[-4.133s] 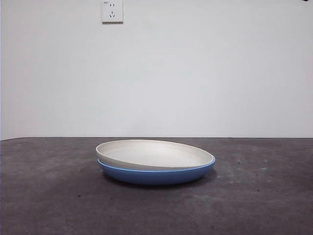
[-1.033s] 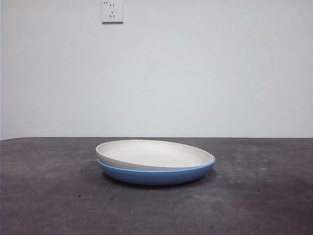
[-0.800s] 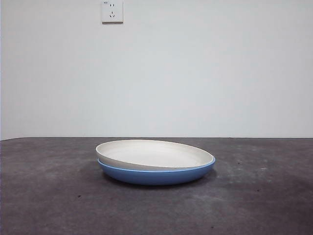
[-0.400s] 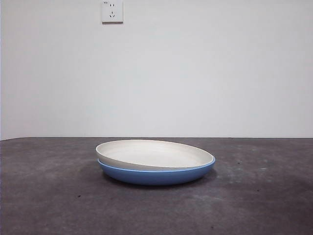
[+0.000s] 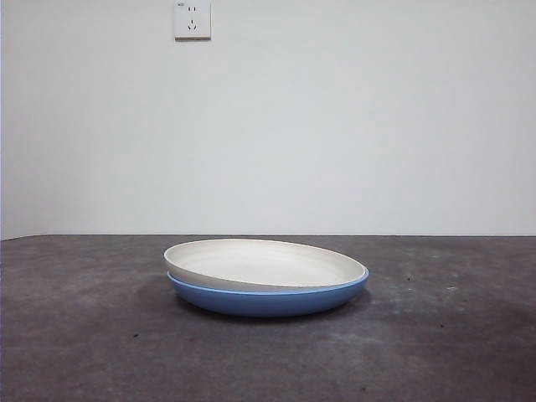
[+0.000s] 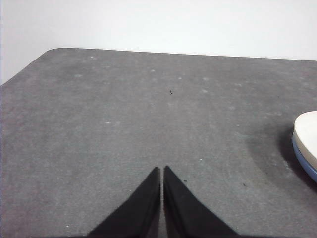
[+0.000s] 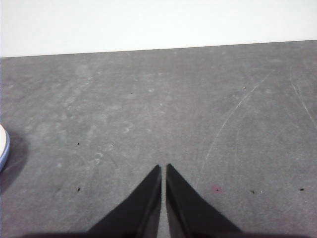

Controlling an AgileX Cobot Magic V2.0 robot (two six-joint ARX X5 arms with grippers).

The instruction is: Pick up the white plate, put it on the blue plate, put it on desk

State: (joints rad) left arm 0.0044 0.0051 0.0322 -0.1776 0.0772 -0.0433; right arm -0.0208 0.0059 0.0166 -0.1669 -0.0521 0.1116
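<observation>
White plate (image 5: 264, 261) sits tilted on the blue plate (image 5: 268, 297) on the desk (image 5: 84, 335), stacking looks done, left gripper (image 6: 162, 170) and right gripper (image 7: 163, 167) pinched closed, empty

The right end effector (image 7: 163, 171) hangs over bare counter (image 7: 158, 109), jaws closed together. Plate rims (image 7: 2, 146) show at one edge.

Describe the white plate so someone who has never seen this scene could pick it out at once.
On the dark grey desk, in front of the pale wall, a single stack of two plates sits near the middle. The white plate is the upper one, resting inside the blue plate and tilted slightly. Its matte cream colour sets it apart from the glossy blue one below.
</observation>
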